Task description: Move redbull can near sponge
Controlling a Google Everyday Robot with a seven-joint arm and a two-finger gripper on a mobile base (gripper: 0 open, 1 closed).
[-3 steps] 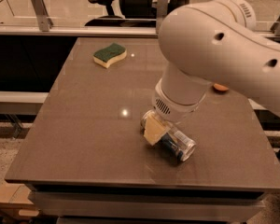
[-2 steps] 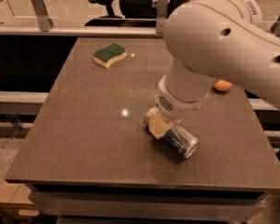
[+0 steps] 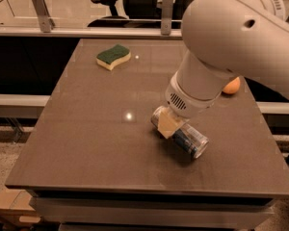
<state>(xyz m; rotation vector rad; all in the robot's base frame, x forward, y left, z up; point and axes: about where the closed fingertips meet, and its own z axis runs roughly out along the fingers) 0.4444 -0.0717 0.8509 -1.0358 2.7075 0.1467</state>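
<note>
The redbull can (image 3: 185, 137) lies on its side at the right middle of the brown table (image 3: 86, 143), silver with dark blue panels, its top end pointing to the front right. My gripper (image 3: 170, 124) comes down from the big white arm (image 3: 241, 32) and is shut on the can near its back-left end; one beige finger pad (image 3: 169, 125) shows in front of it. The sponge (image 3: 113, 57), green top over yellow foam, lies at the far left of the table, well apart from the can.
An orange fruit (image 3: 231, 86) sits at the right edge of the table, partly behind the arm. Metal posts and a rail (image 3: 41, 8) run behind the far edge, with an office chair (image 3: 111, 4) beyond.
The gripper and the can have shifted a little to the right and away from the front edge. The sponge has not moved.
</note>
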